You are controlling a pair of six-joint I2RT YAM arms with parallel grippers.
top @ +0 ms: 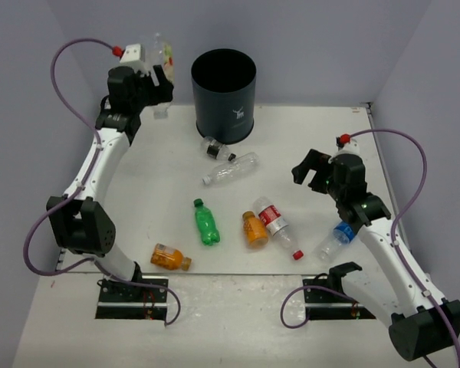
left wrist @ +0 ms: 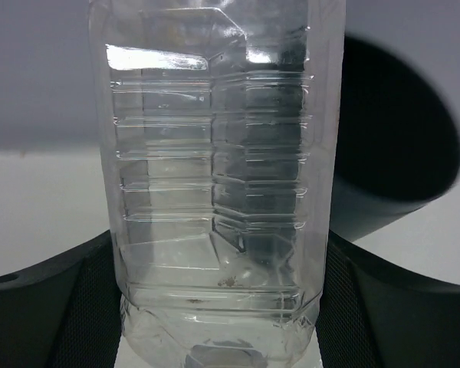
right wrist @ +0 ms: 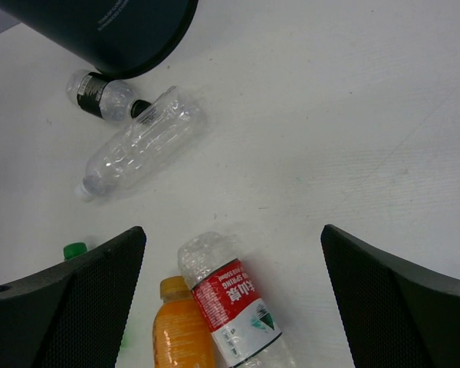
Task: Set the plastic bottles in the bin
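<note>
My left gripper (top: 155, 75) is shut on a clear plastic bottle (top: 160, 52) and holds it raised at the far left, just left of the tall dark bin (top: 215, 107). In the left wrist view the bottle (left wrist: 215, 192) fills the gap between the pads (left wrist: 57, 307), with the bin (left wrist: 391, 153) behind it on the right. My right gripper (top: 310, 170) is open and empty above the table. Its wrist view shows a red-labelled bottle (right wrist: 234, 303) and an orange bottle (right wrist: 182, 333) lying below the open gripper (right wrist: 231, 253).
On the table lie a black-capped clear bottle (top: 215, 147), a clear bottle (top: 230, 169), a green bottle (top: 206, 221), an orange bottle (top: 254, 228), the red-labelled bottle (top: 276, 224), another orange bottle (top: 170, 257) and a blue-labelled bottle (top: 336, 238) beside the right arm.
</note>
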